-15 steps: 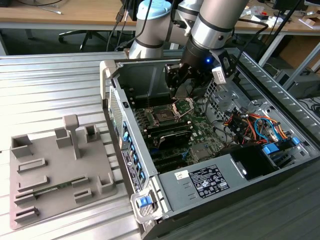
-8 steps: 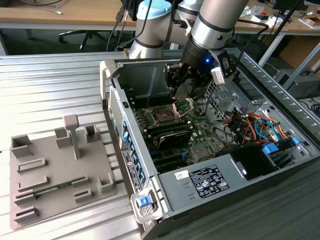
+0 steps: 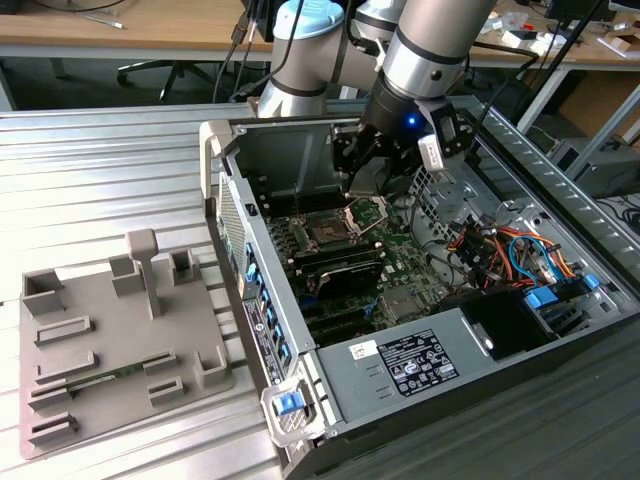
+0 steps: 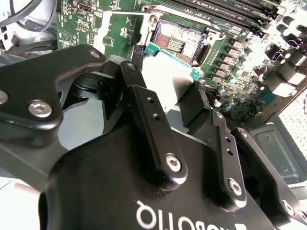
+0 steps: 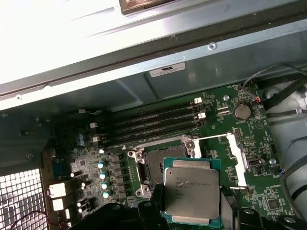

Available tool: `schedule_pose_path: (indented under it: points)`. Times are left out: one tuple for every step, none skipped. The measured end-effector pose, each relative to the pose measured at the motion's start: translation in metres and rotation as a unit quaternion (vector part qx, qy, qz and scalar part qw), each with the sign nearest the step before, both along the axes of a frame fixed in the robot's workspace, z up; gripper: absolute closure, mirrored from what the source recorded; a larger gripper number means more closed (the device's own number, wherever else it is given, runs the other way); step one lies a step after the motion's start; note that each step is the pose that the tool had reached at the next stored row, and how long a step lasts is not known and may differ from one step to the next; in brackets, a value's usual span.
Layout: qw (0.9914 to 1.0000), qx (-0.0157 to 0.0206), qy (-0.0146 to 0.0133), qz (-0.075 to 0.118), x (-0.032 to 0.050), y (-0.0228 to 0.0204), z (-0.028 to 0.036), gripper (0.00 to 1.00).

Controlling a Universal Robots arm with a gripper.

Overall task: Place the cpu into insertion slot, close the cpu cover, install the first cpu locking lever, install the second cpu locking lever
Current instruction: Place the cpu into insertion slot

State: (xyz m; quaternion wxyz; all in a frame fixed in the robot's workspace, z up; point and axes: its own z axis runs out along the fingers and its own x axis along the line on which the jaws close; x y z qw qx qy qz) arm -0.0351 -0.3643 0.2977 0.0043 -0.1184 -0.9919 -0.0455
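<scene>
The work surface is a table of ribbed aluminium profile (image 3: 90, 170), pale and reflecting diffuse light along its grooves. A darker ribbed surface (image 3: 540, 420) occupies the exterior view's lower right. Behind the table runs a wooden desk (image 3: 120, 40), with the star base of an office chair (image 3: 165, 72) beneath it. A second desk (image 3: 600, 50) stands at the exterior view's upper right

Ribbed metal table (image 3: 100, 160) with open computer case (image 3: 285, 150) and grey, perhaps plastic, tray (image 3: 100, 300)
</scene>
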Motion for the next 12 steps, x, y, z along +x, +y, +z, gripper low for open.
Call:
schedule_pose_path:
  points:
    - [0.99997,0.0,0.0,-0.007,0.0,0.0,0.0,0.45]
    - [0.99992,0.0,0.0,-0.013,0.0,0.0,0.0,0.45]
    - [0.99989,0.0,0.0,-0.015,0.0,0.0,0.0,0.45]
    - [0.99987,0.0,0.0,-0.016,0.0,0.0,0.0,0.45]
    - [0.99984,0.0,0.0,-0.018,0.0,0.0,0.0,0.45]
    - [0.99981,0.0,0.0,-0.02,0.0,0.0,0.0,0.45]
    - [0.99976,0.0,0.0,-0.022,0.0,0.0,0.0,0.45]
    - [0.99972,0.0,0.0,-0.024,0.0,0.0,0.0,0.45]
    - [0.99965,0.0,0.0,-0.026,0.0,0.0,0.0,0.45]
    - [0.99957,0.0,0.0,-0.029,0.0,0.0,0.0,0.45]
    - [0.99947,0.0,0.0,-0.033,0.0,0.0,0.0,0.45]
    - [0.99937,0.0,0.0,-0.035,0.0,0.0,0.0,0.45]
